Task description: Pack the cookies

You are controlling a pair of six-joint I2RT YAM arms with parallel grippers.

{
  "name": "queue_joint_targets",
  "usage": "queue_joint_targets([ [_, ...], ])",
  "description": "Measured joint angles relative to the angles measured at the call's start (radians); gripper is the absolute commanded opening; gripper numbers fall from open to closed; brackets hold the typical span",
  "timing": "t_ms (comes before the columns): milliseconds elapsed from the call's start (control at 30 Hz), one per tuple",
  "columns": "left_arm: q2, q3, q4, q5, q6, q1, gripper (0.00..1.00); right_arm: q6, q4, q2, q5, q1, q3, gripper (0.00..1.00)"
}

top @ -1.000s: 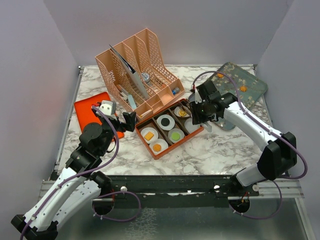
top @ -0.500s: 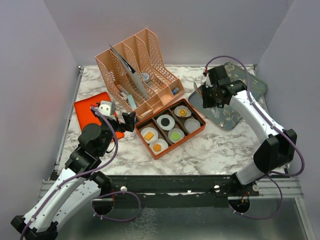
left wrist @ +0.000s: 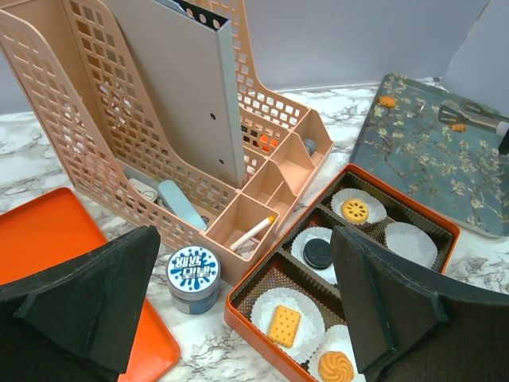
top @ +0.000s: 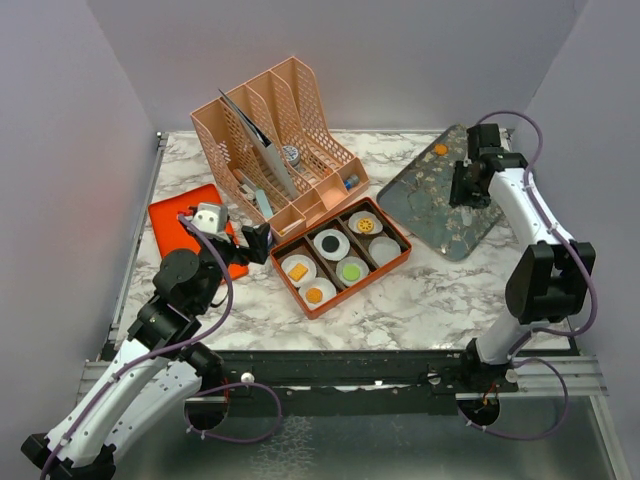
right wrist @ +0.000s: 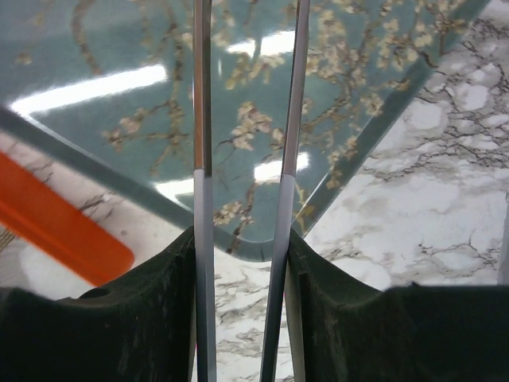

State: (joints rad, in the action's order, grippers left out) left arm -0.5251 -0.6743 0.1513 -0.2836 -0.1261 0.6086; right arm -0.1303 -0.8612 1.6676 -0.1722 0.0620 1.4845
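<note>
Cookies fill five paper cups in the orange box on the desk; we see two more cookies on the floral tray, far right. Our right pincer grips tweezers over that tray, perhaps touching it; our left pincer gapes wide.

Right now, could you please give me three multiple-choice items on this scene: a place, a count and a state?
1. Where is the black round cookie? A) in a white paper cup in the orange compartment box; B) on the teal floral tray; C) on the flat orange tray.
2. How many cups there hold no cookie? A) none; B) one; C) three.
3. The left tool is: A) shut on a cookie; B) open and empty; C) shut on a tin.
A: it lies in a cup in the box. B: only the corner cup is bare. B: its fingers stand apart, nothing between.
</note>
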Motion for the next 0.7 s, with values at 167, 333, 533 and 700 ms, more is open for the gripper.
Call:
queue_joint_targets([
  [167, 0.006, 0.000, 0.000, 0.003, 0.000, 0.000, 0.99, -0.015, 0.020, 0.073, -0.006, -0.088, 0.003, 0.44],
  [333, 0.008, 0.000, 0.000, 0.004, 0.000, 0.000, 0.99, -0.019, 0.032, 0.148, -0.013, -0.154, 0.040, 0.46],
  [533, 0.008, 0.000, 0.000, 0.004, 0.000, 0.001, 0.99, -0.019, 0.043, 0.196, -0.014, -0.197, 0.107, 0.47],
  [700, 0.008, 0.000, 0.000, 0.005, 0.000, 0.002, 0.99, -0.019, 0.055, 0.241, -0.014, -0.209, 0.156, 0.48],
])
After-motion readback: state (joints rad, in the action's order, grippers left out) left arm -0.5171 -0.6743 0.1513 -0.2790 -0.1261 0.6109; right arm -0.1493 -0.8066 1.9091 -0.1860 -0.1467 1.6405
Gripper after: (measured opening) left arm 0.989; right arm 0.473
